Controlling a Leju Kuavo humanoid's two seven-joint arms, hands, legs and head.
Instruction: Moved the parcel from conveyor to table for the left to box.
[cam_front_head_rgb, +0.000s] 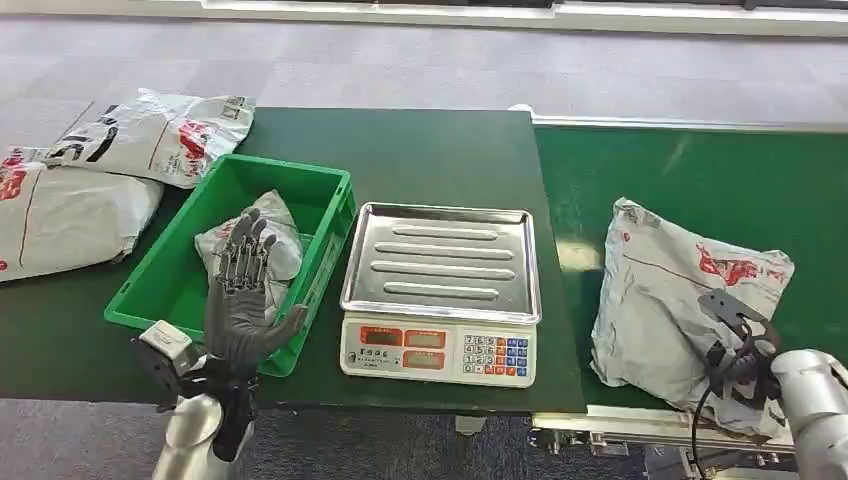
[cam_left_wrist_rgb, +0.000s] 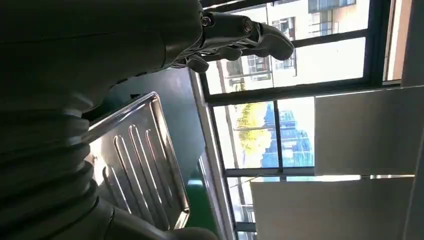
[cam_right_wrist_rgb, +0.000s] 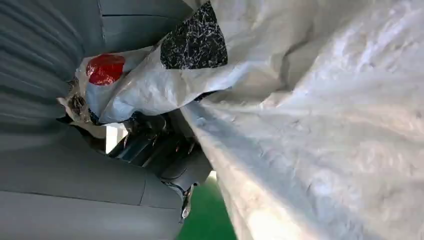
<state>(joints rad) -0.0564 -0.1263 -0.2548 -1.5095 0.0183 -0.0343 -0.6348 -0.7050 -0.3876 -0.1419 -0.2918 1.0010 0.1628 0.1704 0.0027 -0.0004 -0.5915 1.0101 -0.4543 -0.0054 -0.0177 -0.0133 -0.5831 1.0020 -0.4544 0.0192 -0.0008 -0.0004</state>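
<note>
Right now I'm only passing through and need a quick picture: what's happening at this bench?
The robot is sorting parcels. Its right hand is at the near edge of a grey parcel on the green conveyor, fingers under the bag in the right wrist view. Its left hand hovers open over the green bin, which holds a smaller parcel. The scale between them has an empty tray.

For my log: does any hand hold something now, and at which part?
The right hand appears to grip the parcel on the conveyor at its near edge; the fingers are mostly hidden. The left hand holds nothing, fingers spread over the bin.
</note>
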